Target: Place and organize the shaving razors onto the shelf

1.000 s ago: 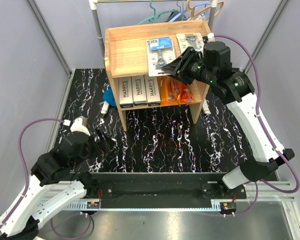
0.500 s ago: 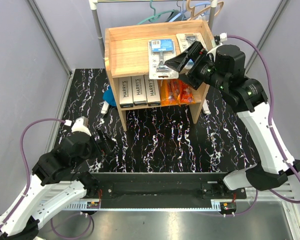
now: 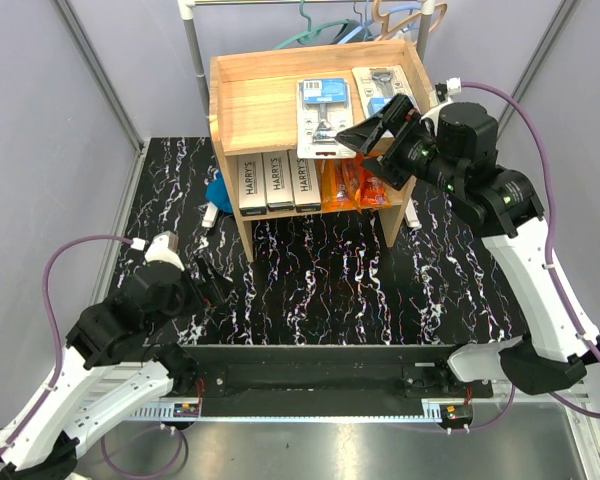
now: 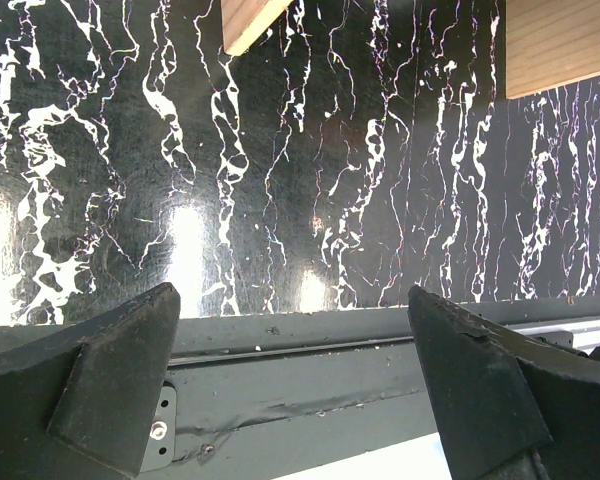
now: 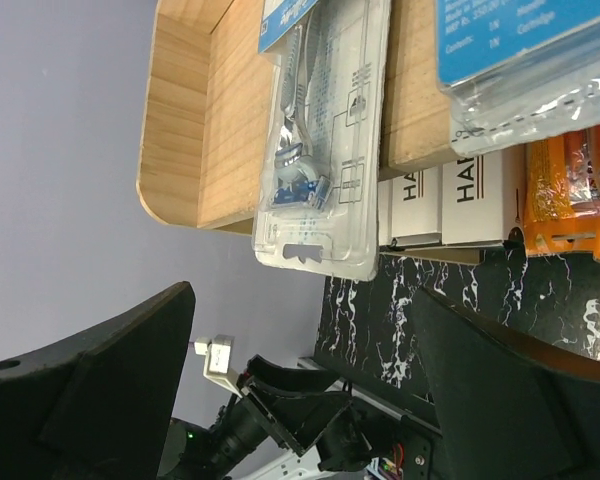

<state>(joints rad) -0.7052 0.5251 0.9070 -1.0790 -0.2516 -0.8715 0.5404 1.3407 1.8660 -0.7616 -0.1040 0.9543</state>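
Observation:
The wooden shelf stands at the back of the table. Two clear blister packs with blue cards lie on its top: one overhangs the front edge, the other lies to its right. On the lower tier stand three white HARRY'S boxes and orange packets. My right gripper hangs open and empty above the shelf's front right corner, apart from the packs. My left gripper is open and empty over the table's near edge.
A metal clothes rail with hangers stands behind the shelf. A blue object and a small white one lie left of the shelf, and another white piece lies to its right. The black marbled table lies in front.
My right gripper has opened wide and drawn back to the right, off the front blister pack, which stays on the shelf top. The left arm has hardly moved.

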